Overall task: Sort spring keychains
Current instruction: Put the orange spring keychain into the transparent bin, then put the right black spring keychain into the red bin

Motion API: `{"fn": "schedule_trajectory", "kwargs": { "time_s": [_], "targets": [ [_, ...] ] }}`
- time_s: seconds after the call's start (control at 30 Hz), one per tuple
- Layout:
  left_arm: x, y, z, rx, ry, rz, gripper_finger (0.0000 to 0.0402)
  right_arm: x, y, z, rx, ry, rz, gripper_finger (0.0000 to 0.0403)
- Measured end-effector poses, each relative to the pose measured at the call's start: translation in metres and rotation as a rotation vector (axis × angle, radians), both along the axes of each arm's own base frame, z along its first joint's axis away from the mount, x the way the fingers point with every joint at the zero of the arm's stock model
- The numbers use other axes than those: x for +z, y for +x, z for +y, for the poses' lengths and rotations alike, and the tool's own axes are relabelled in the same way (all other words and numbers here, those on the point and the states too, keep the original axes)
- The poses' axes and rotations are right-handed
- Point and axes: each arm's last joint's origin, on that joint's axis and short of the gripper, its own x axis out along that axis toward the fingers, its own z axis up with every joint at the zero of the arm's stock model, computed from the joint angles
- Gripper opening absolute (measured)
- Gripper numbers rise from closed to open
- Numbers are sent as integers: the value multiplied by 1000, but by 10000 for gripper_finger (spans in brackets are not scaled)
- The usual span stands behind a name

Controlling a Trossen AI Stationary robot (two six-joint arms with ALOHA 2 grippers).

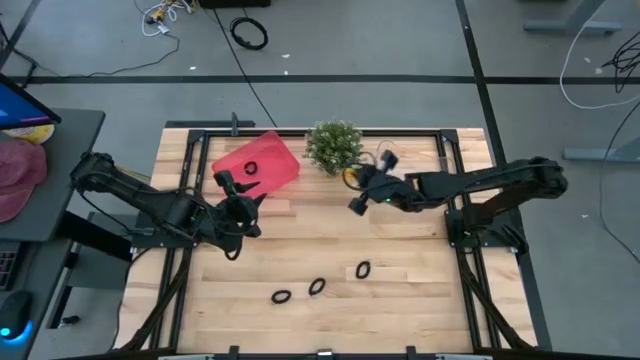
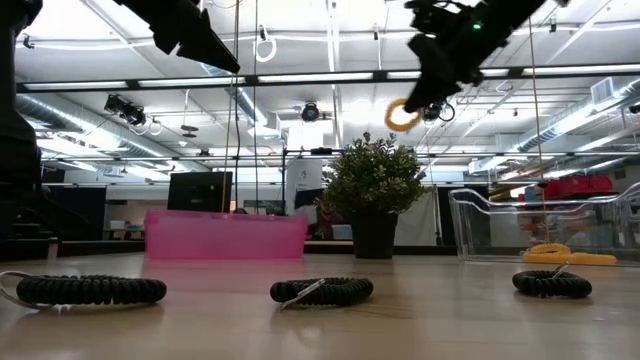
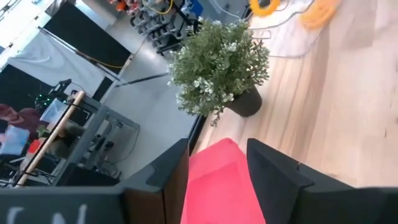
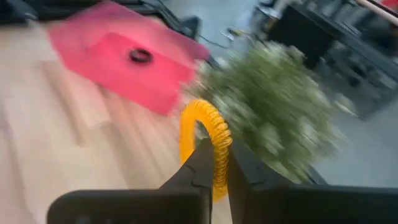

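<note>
Right gripper [image 4: 214, 171]: raised above the desk [image 1: 400, 290] beside the green plant [image 1: 334, 146]; jaws clamped on an orange spring keychain [image 4: 208, 146].
Left gripper [image 1: 243, 205]: over the desk just beside the pink tray [image 1: 280, 158]; jaws apart, holding nothing.
Black spring keychains: one in the pink tray [image 1: 250, 168]; three on the desk's near part [image 1: 281, 296] [image 1: 316, 286] [image 1: 362, 270].
Clear tray [image 2: 470, 215]: holds orange keychains [image 2: 568, 256].

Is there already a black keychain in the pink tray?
Yes: the high view shows one black keychain lying inside the pink tray.
</note>
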Motion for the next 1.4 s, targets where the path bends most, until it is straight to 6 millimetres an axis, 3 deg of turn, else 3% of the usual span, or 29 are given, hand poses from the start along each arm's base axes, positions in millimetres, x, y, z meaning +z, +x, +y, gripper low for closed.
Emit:
{"fn": "schedule_trajectory", "kwargs": {
  "time_s": [0.33,0.6,0.77,1.13,1.4],
  "targets": [
    [0,-1,2,7,5,13,156,-21,-76,-12,-292,-9,-9,17],
    [0,-1,2,8,4,11,156,-32,-110,-18,-350,33,-82,36],
    [0,-1,2,8,4,11,156,-36,-113,-19,-318,87,-70,69],
    [0,-1,2,8,4,11,156,-36,-113,-22,-302,103,-59,194],
    [0,-1,2,8,4,11,156,-30,-99,-14,49,239,-65,224]
  ]
}}
